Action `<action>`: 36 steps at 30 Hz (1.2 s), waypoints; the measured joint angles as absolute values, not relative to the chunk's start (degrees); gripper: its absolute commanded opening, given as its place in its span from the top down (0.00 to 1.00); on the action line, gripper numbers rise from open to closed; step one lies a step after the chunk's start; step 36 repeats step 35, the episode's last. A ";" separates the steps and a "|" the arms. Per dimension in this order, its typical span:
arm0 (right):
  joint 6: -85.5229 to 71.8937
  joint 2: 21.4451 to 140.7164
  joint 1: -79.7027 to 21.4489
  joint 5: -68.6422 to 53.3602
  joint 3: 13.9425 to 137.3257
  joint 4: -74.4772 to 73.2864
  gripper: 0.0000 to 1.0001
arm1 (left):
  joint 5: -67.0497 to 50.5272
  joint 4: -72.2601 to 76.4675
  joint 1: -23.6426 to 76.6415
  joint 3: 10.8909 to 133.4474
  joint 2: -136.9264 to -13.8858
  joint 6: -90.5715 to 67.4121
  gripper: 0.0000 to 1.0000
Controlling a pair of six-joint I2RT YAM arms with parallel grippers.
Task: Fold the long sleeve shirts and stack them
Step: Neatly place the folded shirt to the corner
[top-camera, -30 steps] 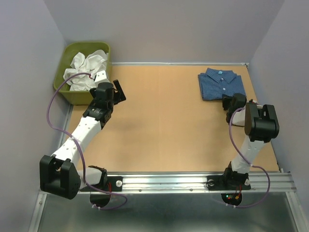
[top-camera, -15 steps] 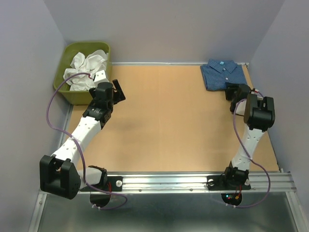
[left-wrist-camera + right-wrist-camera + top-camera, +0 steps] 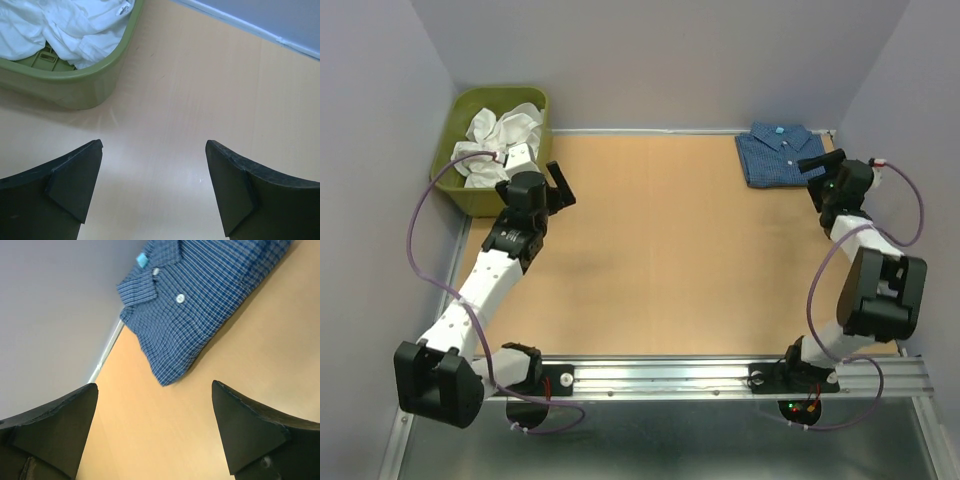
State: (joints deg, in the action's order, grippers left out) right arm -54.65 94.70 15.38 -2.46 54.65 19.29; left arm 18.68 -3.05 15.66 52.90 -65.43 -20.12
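A dark blue checked shirt [image 3: 776, 154] lies folded in the table's far right corner, collar toward the back wall; the right wrist view shows its collar and pale buttons [image 3: 200, 295]. My right gripper [image 3: 818, 178] hangs open just off its near right edge, nothing between the fingers [image 3: 154, 385]. A crumpled white shirt [image 3: 500, 138] fills the olive tub [image 3: 444, 160] at the far left. My left gripper [image 3: 558, 186] stands open over bare table beside the tub's right side, empty [image 3: 152, 145]. The white shirt [image 3: 65, 22] shows at that view's top left.
The back wall and a pale strip [image 3: 650, 131] bound the table's far edge; side walls close in left and right. The tub's wall [image 3: 65, 92] stands just ahead-left of my left fingers. A metal rail [image 3: 720, 375] runs along the near edge.
The blue shirt slid toward the back wall in my right gripper, which then opened and let it go; that arm's elbow swung down and right. My left gripper shifted slightly toward the tub.
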 measured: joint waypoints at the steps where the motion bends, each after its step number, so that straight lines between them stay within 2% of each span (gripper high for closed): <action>1: -52.18 91.55 15.40 -2.35 54.65 16.10 0.00 | 18.63 -3.11 15.66 52.84 -64.42 -20.12 0.01; 7: -38.41 65.63 15.40 -1.96 55.00 -5.15 0.00 | 18.22 -7.81 15.66 52.95 -54.81 -20.38 0.01; 11: -32.53 53.01 14.17 -1.54 59.27 -15.40 0.00 | 18.37 -13.87 15.66 53.95 -46.15 -20.60 0.01; 19: -25.87 38.24 4.34 3.77 61.41 -27.33 0.00 | 24.21 -23.88 15.66 56.93 -27.00 -20.71 0.01; 25: -21.65 25.30 0.60 7.55 57.76 -31.68 0.00 | 31.11 -27.40 15.66 55.94 -11.38 -19.92 0.01; 30: -18.52 15.40 0.60 9.32 54.70 -33.54 0.00 | 32.80 -27.75 15.66 54.85 -8.01 -18.61 0.01; 36: -16.16 13.37 0.60 9.67 54.22 -34.28 0.00 | 33.04 -28.45 15.66 52.82 -8.01 -17.89 0.01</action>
